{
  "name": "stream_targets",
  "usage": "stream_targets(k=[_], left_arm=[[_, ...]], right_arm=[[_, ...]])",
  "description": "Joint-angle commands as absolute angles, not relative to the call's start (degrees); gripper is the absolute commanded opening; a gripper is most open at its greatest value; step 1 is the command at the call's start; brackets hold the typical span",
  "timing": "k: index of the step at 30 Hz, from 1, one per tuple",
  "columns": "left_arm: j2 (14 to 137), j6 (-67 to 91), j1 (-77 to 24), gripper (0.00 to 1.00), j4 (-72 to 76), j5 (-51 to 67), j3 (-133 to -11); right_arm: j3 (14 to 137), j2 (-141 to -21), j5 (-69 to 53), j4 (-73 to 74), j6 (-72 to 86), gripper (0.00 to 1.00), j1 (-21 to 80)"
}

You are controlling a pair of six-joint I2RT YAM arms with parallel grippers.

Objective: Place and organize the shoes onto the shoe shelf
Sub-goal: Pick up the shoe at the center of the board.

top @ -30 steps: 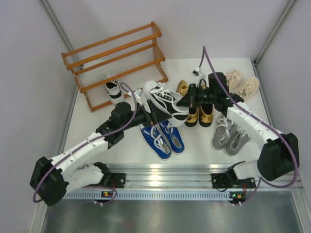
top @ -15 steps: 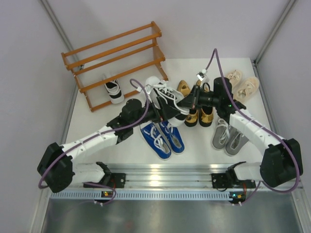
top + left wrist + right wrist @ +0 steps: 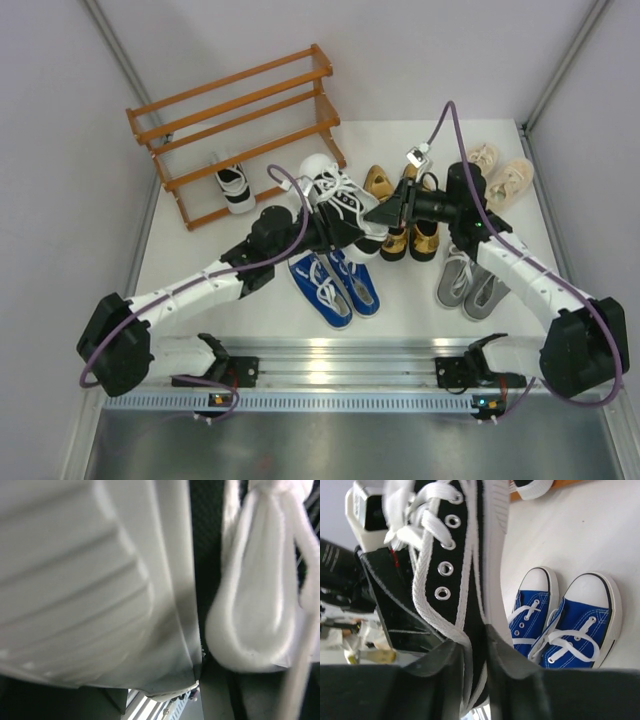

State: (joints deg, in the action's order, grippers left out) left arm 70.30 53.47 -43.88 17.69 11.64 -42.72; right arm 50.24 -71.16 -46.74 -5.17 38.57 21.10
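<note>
A black-and-white sneaker (image 3: 335,195) hangs in the air above the table's middle, between both arms. My left gripper (image 3: 322,228) is shut on its near side; the left wrist view is filled by its white sole (image 3: 75,580) and laces (image 3: 255,605). My right gripper (image 3: 384,214) is shut on its heel end; in the right wrist view (image 3: 475,650) the fingers (image 3: 437,672) pinch the sneaker's black side wall (image 3: 462,555). Its mate (image 3: 233,187) stands on the lowest tier of the orange-brown shoe shelf (image 3: 240,110) at the back left.
Blue canvas sneakers (image 3: 335,283) lie on the table under the held shoe, also in the right wrist view (image 3: 565,625). Gold loafers (image 3: 410,238) stand under my right gripper, grey sneakers (image 3: 470,280) at the right, beige lace-ups (image 3: 500,170) at the back right. Walls close in on both sides.
My right gripper has stayed at the sneaker's heel. My left arm has straightened forward and lowered the sneaker a little.
</note>
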Motion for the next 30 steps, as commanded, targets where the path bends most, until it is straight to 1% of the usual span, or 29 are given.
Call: stream_targets(k=[1, 2, 3, 4, 6, 7, 9, 12, 15, 17, 22, 25, 30], left_arm=[[67.4, 50.7, -44.3, 0.20, 24.8, 14.6, -41.6], [66.5, 50.5, -44.3, 0.12, 24.8, 14.8, -40.5], [65.7, 49.9, -44.2, 0.06, 24.8, 14.9, -39.9], [64.4, 49.7, -44.2, 0.03, 23.7, 14.8, -38.9], [62.8, 48.4, -44.2, 0.00, 21.8, 15.1, -38.1], [61.3, 47.7, -44.2, 0.00, 20.9, 15.5, -37.7], [59.7, 46.0, -44.2, 0.00, 17.8, 17.4, -36.7], [57.1, 43.2, -44.2, 0.00, 13.4, 22.0, -36.4], [55.3, 41.3, -44.2, 0.00, 11.4, 28.4, -35.9], [54.0, 40.7, -44.3, 0.00, 10.4, 32.3, -35.2], [51.9, 40.7, -44.3, 0.00, 9.1, 38.1, -34.6], [51.9, 40.2, -44.6, 0.00, 9.1, 40.9, -35.2], [53.3, 38.9, -46.9, 0.00, 9.1, 43.3, -37.0]], right_arm=[[50.6, -68.4, -54.2, -8.5, 31.5, 0.26, 20.9], [50.8, -68.1, -55.6, -7.1, 26.7, 0.31, 20.9], [51.6, -67.4, -56.1, -5.4, 23.7, 0.44, 20.8], [52.0, -67.0, -56.8, -0.7, 20.8, 0.53, 20.8], [53.0, -65.4, -56.7, 4.9, 12.1, 0.66, 20.7], [54.0, -64.9, -56.9, 7.2, 9.4, 0.76, 20.7], [55.2, -63.3, -57.8, 13.6, 2.0, 0.83, 20.1], [56.7, -63.1, -62.0, 20.4, -6.5, 0.87, 19.5], [56.1, -63.7, -65.6, 18.8, -6.0, 0.88, 19.4], [55.9, -64.2, -68.3, 16.5, -2.2, 0.88, 19.5], [58.3, -67.9, -69.0, 7.7, 8.8, 0.89, 20.3], [59.1, -70.3, -69.1, 1.3, 19.5, 0.89, 21.5], [60.6, -74.3, -68.0, -3.6, 25.1, 0.89, 25.0]])
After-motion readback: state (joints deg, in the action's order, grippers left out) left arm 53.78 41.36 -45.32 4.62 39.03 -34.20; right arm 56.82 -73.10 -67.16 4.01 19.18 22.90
